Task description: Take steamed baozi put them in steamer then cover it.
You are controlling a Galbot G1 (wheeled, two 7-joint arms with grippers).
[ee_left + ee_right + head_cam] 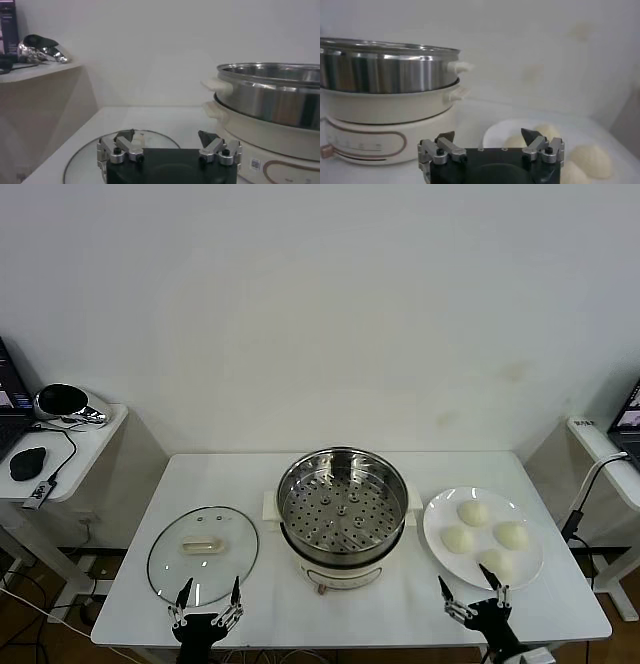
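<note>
Four pale baozi (473,512) lie on a white plate (436,516) at the table's right; some show in the right wrist view (592,159). The steel steamer (342,502) with its perforated tray stands empty at the table's centre on a white base, also seen in the left wrist view (272,95) and the right wrist view (385,65). The glass lid (203,552) with a cream handle lies flat to its left. My left gripper (208,596) is open at the front edge by the lid. My right gripper (474,594) is open at the front edge, just before the plate.
A side table (70,454) at the left holds a shiny helmet-like object (62,402), a mouse and a cable. Another side table (605,454) stands at the right. A white wall rises behind the table.
</note>
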